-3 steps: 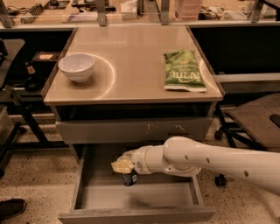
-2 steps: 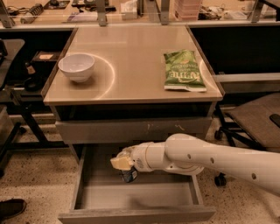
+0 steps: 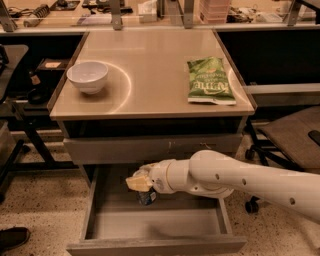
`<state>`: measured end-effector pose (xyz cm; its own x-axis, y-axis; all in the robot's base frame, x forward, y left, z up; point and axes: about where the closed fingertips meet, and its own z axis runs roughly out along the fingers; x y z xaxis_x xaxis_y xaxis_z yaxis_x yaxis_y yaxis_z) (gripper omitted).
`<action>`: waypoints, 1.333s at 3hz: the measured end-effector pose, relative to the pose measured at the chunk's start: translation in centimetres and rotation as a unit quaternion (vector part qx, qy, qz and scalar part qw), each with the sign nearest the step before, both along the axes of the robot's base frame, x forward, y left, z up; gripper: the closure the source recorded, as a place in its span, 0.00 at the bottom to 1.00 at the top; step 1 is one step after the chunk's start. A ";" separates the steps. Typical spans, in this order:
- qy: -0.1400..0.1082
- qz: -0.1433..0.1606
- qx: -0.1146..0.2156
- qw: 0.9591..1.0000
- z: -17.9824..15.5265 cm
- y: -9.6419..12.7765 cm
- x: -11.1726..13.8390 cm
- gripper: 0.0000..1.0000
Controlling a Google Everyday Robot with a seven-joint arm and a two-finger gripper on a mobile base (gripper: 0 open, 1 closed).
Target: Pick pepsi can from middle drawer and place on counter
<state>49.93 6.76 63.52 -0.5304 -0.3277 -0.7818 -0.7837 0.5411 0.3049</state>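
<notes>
The pepsi can (image 3: 146,197), small and dark blue, is in the open middle drawer (image 3: 165,224) near its back left. My gripper (image 3: 139,182), with tan fingers on a white arm coming from the right, sits right on top of the can and is shut on it, holding it just above the grey drawer floor. Only the can's lower part shows under the fingers. The counter (image 3: 150,60) is the tan top of the cabinet above.
A white bowl (image 3: 87,76) stands on the counter's left and a green chip bag (image 3: 210,80) lies on its right. A closed grey drawer front (image 3: 150,148) with scuffs overhangs the open drawer. An office chair (image 3: 295,135) stands right; a cluttered workbench (image 3: 150,15) lies behind.
My gripper and the can have risen slightly together inside the drawer. Bowl and chip bag have not moved.
</notes>
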 end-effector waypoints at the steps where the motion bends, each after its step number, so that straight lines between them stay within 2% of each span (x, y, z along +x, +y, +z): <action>1: -0.015 -0.003 0.000 1.000 3.2 -0.1 1.0 1.00; 2: -0.029 -0.002 -0.008 1.000 6.8 -0.1 2.0 1.00; 4: -0.052 0.014 -0.054 0.997 14.2 0.6 2.6 1.00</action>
